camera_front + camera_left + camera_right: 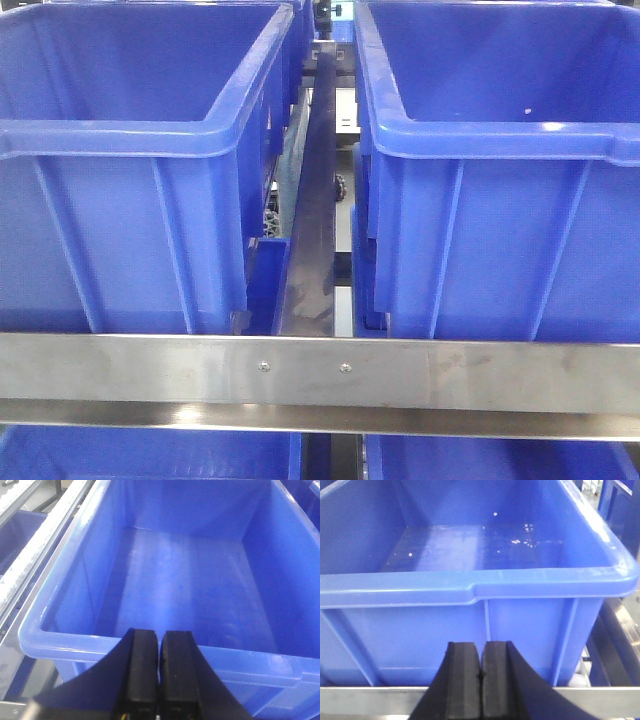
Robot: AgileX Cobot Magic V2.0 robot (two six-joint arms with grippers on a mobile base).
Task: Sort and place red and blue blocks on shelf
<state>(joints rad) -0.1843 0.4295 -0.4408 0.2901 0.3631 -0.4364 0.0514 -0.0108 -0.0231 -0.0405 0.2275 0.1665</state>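
Before us the shelf [420,372] carries two large blue bins [140,170] side by side behind its steel crossbar. Our left end effector [159,667] and right end effector [481,680] are pressed closed, empty; we see no blocks.

Two large blue bins, one [140,160] left and one [500,170] right, sit just behind a steel shelf crossbar [150,372] with two small screws [264,367]; a dark rail [315,220] runs between them.
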